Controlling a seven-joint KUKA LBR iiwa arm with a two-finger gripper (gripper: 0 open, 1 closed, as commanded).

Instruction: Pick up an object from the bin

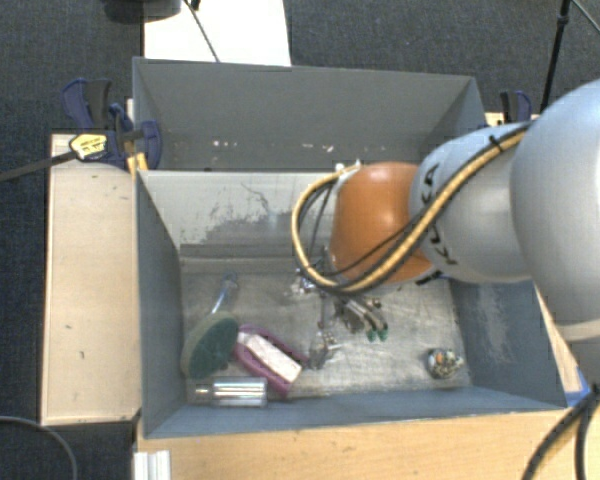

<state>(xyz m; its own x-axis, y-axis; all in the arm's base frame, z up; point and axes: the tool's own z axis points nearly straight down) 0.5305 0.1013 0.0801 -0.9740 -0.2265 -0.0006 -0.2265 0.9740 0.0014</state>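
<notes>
The grey bin [160, 298] holds few items, most of them crowded into its near-left corner. The arm [540, 198] reaches in from the right, and its orange wrist cover [375, 218] hangs over the middle of the floor. The gripper [323, 348] sits low, at or close to the bin floor. I cannot tell whether it is open or closed, and nothing is seen in its hold. Main risk, in my judgement: the three corner items lie touching or overlapping, so a grasp there may catch two at once or nudge one away. The dark green round pad [210, 346] lies furthest left. The pink-and-white block [267, 358] rests against it and is the likeliest target, its right end just beside the gripper. A clear tube [230, 393] lies in front of both, along the near wall. A small mottled ball [442, 364] sits well apart to the right.
</notes>
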